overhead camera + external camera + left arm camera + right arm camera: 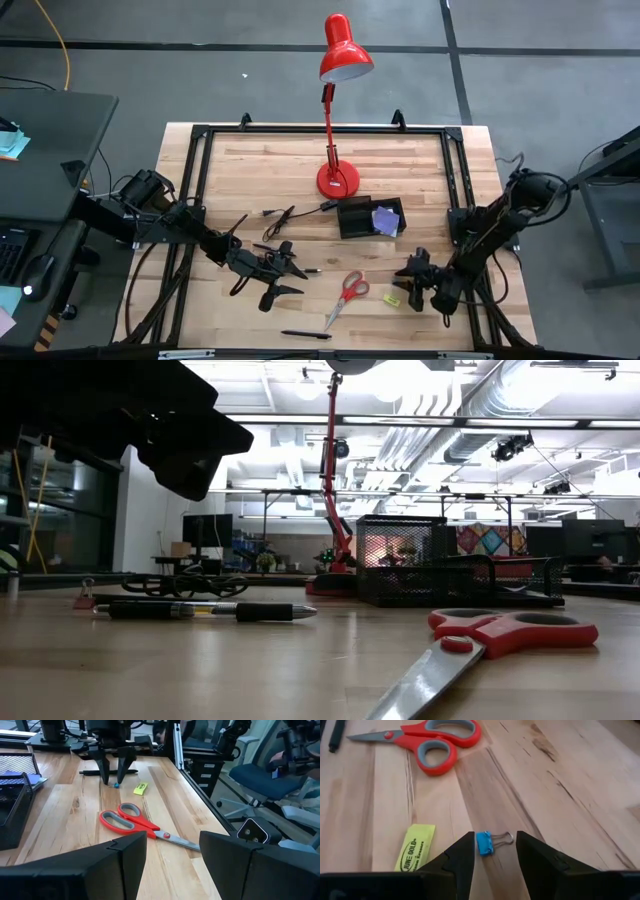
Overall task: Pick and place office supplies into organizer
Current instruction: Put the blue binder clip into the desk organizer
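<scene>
The right gripper [494, 851] stands low over the table near its near right corner, its 2 fingers open with a small blue clip [484, 843] lying between them, not yet pinched; I judge it is placed so in order to close on the clip. Just beside the clip lies the yellow eraser [415, 848], so the left finger has little room on that side. The scissors [347, 294] lie a little further left, flat, blades toward the near edge. The left gripper [172, 852] hovers left of the scissors, open and holding nothing, it seems to wait. One pen [305, 334] lies close to the near edge of the table, where there is small space to come under it. The organizer [361, 214] stands beyond the scissors, beside the lamp base [337, 181], with a purple pad [385, 218] already inside; the way from the clip to it looks free.
</scene>
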`<action>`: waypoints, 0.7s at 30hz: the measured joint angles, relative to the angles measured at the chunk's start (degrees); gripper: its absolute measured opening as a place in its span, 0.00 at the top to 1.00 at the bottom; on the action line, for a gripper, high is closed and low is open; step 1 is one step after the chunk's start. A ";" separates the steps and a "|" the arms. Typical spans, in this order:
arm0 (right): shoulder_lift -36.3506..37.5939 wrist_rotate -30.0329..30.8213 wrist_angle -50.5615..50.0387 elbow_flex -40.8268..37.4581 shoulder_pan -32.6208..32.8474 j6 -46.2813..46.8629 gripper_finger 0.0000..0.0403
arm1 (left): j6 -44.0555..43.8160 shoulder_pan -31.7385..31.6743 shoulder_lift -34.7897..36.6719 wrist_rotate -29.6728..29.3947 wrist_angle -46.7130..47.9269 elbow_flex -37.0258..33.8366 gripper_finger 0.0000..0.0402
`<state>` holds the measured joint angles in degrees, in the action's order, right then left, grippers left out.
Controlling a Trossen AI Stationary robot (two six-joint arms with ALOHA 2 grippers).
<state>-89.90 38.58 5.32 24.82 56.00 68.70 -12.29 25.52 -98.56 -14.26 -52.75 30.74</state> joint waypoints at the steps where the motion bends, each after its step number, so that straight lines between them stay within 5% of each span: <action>1: -1.23 0.22 0.00 0.62 -0.20 -0.55 0.65 | 0.00 0.00 0.02 0.00 0.02 0.00 0.57; 9: -9.60 4.23 -2.06 7.62 -0.66 -9.21 0.65 | 0.00 0.00 0.00 0.00 -0.13 0.00 0.57; 21: -9.81 8.11 -15.14 9.89 4.68 5.98 0.65 | 0.33 0.00 0.00 0.02 -0.17 0.00 0.57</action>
<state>-99.71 46.69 -9.82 34.71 60.67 74.68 -11.97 25.52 -98.56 -14.24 -52.93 30.74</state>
